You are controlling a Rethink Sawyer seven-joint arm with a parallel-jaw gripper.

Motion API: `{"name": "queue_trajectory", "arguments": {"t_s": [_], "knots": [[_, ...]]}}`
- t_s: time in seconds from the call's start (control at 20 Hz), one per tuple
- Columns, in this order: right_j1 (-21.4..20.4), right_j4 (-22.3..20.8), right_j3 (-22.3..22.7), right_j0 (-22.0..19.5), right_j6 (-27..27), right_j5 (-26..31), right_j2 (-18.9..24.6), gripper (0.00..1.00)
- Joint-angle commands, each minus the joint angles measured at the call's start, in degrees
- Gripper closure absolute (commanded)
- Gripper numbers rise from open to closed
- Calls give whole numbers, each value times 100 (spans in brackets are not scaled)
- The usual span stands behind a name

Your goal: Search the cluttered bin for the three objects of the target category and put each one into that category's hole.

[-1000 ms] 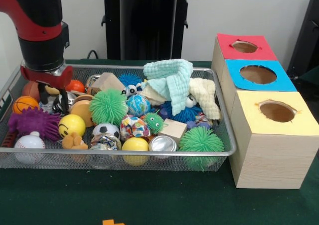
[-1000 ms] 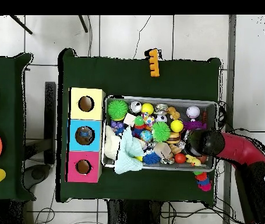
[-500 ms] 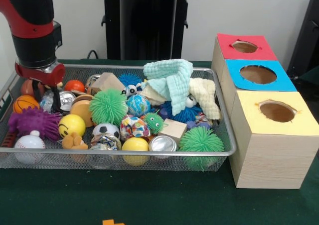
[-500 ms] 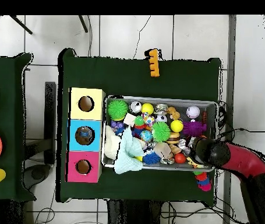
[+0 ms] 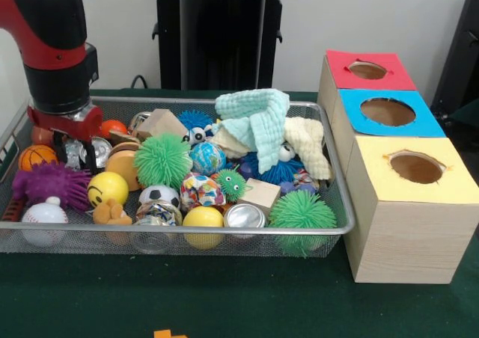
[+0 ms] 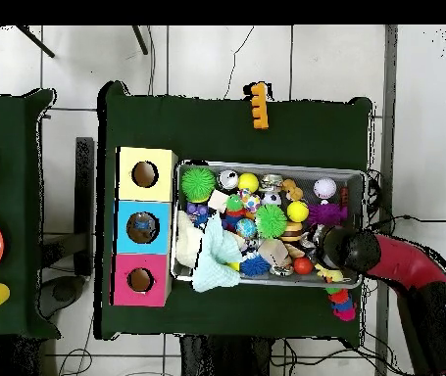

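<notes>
- Front view: the red and black arm comes down at the left end of the wire mesh bin (image 5: 224,232), which stands on the green-covered counter (image 5: 247,300).
- The gripper (image 5: 71,145) hangs low among the toys near the bin's far left corner; its fingers are wide apart.
- Just beside it lie a shiny silver can (image 5: 99,149), a small orange basketball (image 5: 35,156) and a red ball (image 5: 112,128).
- Along the bin's near edge sit a white baseball (image 5: 43,214), a yellow smiley ball (image 5: 107,189), a plain yellow ball (image 5: 203,218), a second silver can (image 5: 245,215) and a green spiky ball (image 5: 301,212).
- A purple spiky toy (image 5: 51,184) lies near the left edge, a larger green spiky ball (image 5: 162,161) near the middle.
- A pale green folded cloth (image 5: 257,117) is heaped over the toys at the bin's far right.
- To the right of the bin stands a wooden box with three round holes: the yellow-topped hole (image 5: 416,167) nearest, the blue-topped hole (image 5: 388,111) in the middle, the red-topped hole (image 5: 367,70) farthest.
- Overhead view: the arm (image 6: 403,262) reaches in from the lower right and its end covers the bin's lower right corner.
- The three-hole box (image 6: 144,226) touches the bin's left edge.
- An orange block piece (image 6: 258,105) lies on the counter well apart from the bin, near the counter's top edge.
</notes>
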Motion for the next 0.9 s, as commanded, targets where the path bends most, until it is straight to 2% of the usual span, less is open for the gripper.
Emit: {"name": "queue_trajectory", "arguments": {"t_s": [0.05,0.15,0.2,0.5,0.7,0.9], "knots": [[731,-477,-731,8,-631,186,69,0],[712,-468,-768,-22,-679,222,97,0],[703,-464,-787,-36,-704,240,111,100],[830,-408,-1126,-237,-1236,525,385,100],[851,-401,-1178,-295,-1313,674,457,100],[699,-435,-1094,-370,-1333,774,470,100]]}}
